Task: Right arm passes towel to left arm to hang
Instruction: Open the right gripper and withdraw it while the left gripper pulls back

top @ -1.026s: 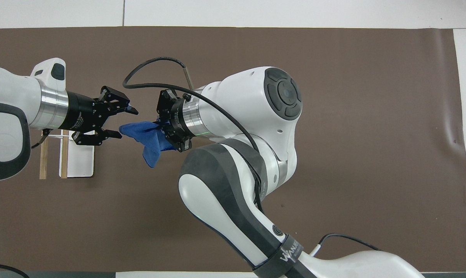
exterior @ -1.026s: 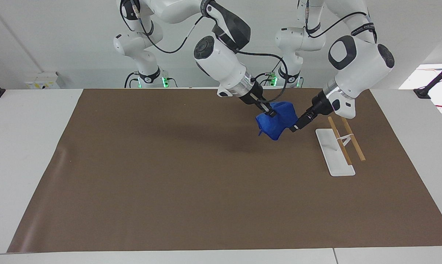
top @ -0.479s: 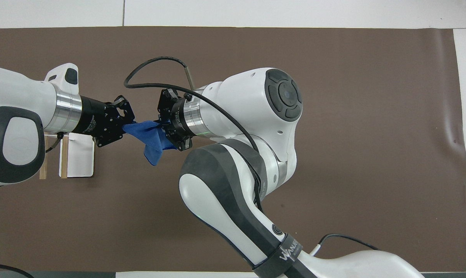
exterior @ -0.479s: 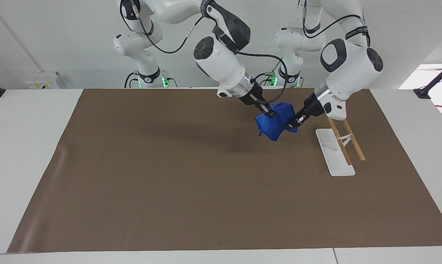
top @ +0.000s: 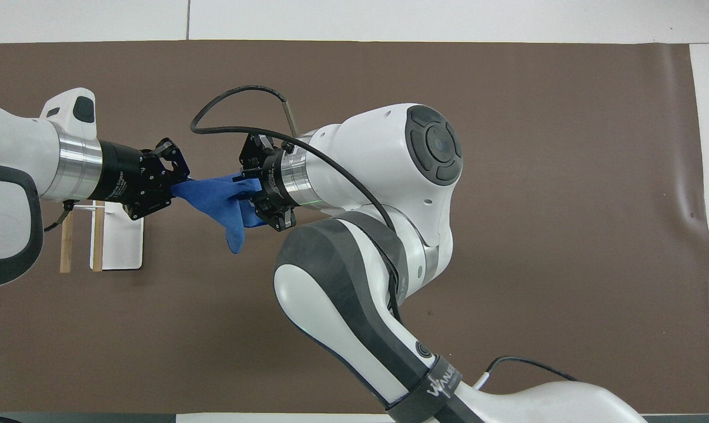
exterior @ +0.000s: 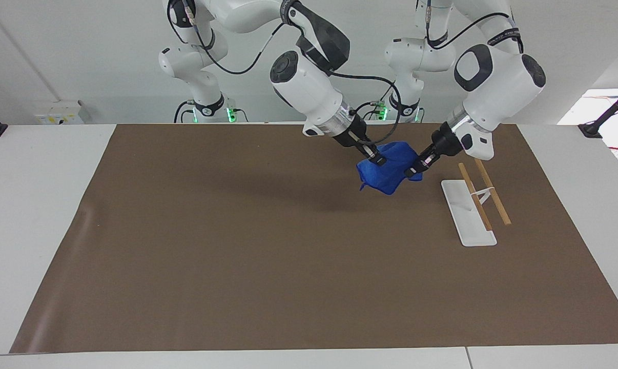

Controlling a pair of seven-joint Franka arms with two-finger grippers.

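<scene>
The bright blue towel [exterior: 389,171] hangs in the air above the brown mat, stretched between both grippers; it also shows in the overhead view [top: 216,197]. My right gripper [exterior: 377,159], on the arm with the black elbow cover, is starting to open at one end of it, as the overhead view [top: 247,194] also shows. My left gripper [exterior: 413,169] is shut on the other end, which shows in the overhead view [top: 175,189] too. A loose fold of the towel droops below the grip points. The loop string is not visible.
A white rack base [exterior: 468,215] with two wooden bars [exterior: 493,195] stands on the mat toward the left arm's end, just below my left wrist; it also shows in the overhead view [top: 117,238]. The brown mat [exterior: 237,246] covers most of the white table.
My left gripper moved in with open fingers, shut on the towel's free end, then drew back a little toward the rack, pulling at the towel. The right gripper stayed nearly still.
</scene>
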